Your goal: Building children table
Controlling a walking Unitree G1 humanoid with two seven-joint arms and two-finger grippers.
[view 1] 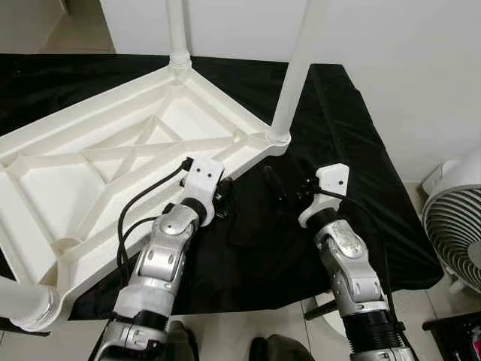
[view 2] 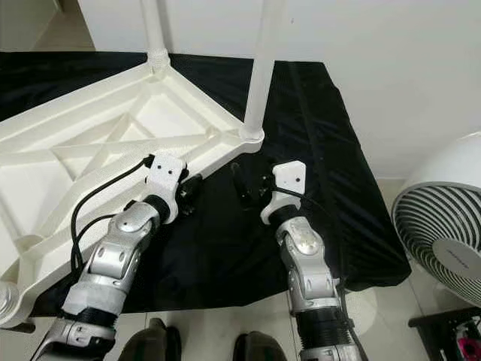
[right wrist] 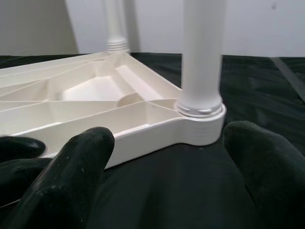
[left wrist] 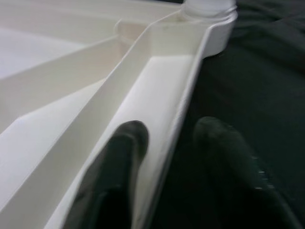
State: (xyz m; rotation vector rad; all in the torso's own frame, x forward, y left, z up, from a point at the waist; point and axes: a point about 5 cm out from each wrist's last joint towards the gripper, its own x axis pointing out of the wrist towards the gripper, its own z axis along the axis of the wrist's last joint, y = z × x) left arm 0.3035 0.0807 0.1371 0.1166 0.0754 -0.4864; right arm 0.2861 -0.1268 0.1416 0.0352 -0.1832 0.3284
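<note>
both arms reach forward over a black cloth (view 1: 353, 143). left gripper (left wrist: 167, 143): fingers straddle the side rail of the upturned white table top (view 1: 113, 158), one finger inside the rail, the other outside on the cloth; whether they press the rail cannot be told. right gripper (right wrist: 167, 148): fingers spread, empty, just short of the corner socket holding an upright white leg (right wrist: 202, 52), which stands between and beyond the fingertips. a second leg (view 1: 176, 30) rises at the far corner. a fan (view 2: 451, 226) stands beyond the right arm.
</note>
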